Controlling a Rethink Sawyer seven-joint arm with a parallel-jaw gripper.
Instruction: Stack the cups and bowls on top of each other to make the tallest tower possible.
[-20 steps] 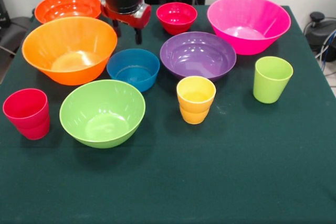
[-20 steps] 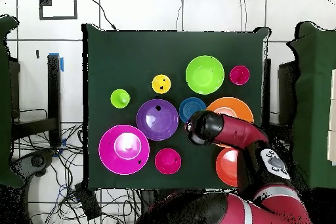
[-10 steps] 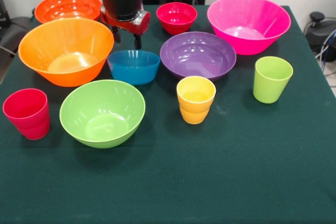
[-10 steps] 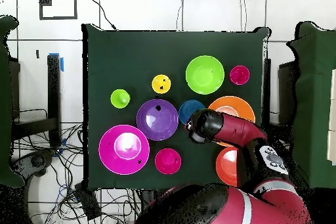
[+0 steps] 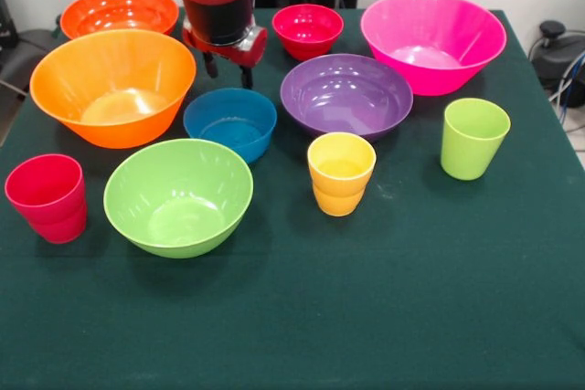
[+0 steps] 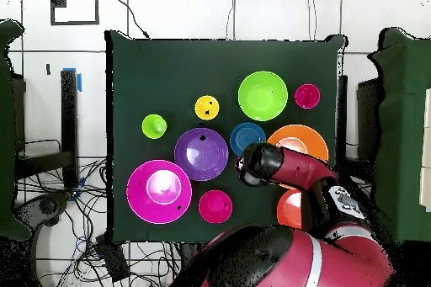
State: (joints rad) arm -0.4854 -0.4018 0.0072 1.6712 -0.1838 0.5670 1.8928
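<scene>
A: What is shown from the front?
B: The gripper point(image 5: 229, 67) is seen parted and empty, just behind the blue bowl point(image 5: 230, 122). That bowl is flanked by the light orange bowl point(image 5: 113, 87) on the left and the purple bowl point(image 5: 345, 96) on the right. Nothing is stacked.

A: And from overhead?
B: The blue bowl point(image 6: 247, 137) is partly covered by the arm point(image 6: 290, 168); the purple bowl point(image 6: 201, 153) lies beside it.

My gripper point(image 5: 229, 71) hangs just behind the blue bowl point(image 5: 230, 122), fingers spread, holding nothing. Purple bowl point(image 5: 345, 95) sits right beside the blue one, light orange bowl point(image 5: 113, 86) on its other side. Yellow cup point(image 5: 341, 173) stands in front of the purple bowl.
</scene>
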